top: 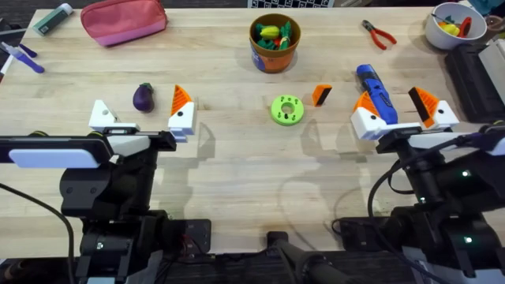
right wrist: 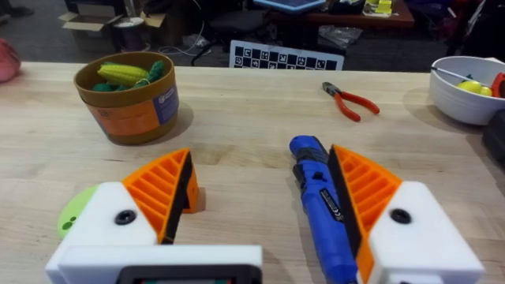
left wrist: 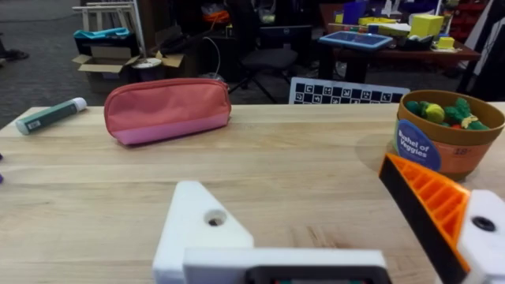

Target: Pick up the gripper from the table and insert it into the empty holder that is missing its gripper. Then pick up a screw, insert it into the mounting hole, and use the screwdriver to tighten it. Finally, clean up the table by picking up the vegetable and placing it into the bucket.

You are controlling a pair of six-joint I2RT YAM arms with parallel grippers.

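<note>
The loose orange gripper [top: 321, 95] stands on the table right of centre; in the right wrist view the gripper [right wrist: 196, 200] peeks out behind one finger. My left gripper [top: 140, 107] [left wrist: 288, 177] is open. One side is the bare white holder [top: 102, 117] [left wrist: 201, 229] with a mounting hole, the other carries an orange finger. The purple vegetable [top: 143, 97] lies between them in the overhead view. My right gripper [top: 390, 99] [right wrist: 260, 170] is open, with the blue screwdriver [top: 375, 91] [right wrist: 322, 203] lying between its fingers, close against one. The bucket [top: 274, 47] [left wrist: 447, 143] [right wrist: 131, 101] stands at the back centre.
A green disc [top: 286, 110] [right wrist: 75, 213] lies left of the loose gripper. Red-handled pliers [top: 379, 34] [right wrist: 351, 100] and a white bowl [top: 454, 30] [right wrist: 469, 95] are at the back right. A pink pouch [top: 124, 20] [left wrist: 167, 109] and a marker [top: 54, 19] [left wrist: 51, 115] lie at the back left.
</note>
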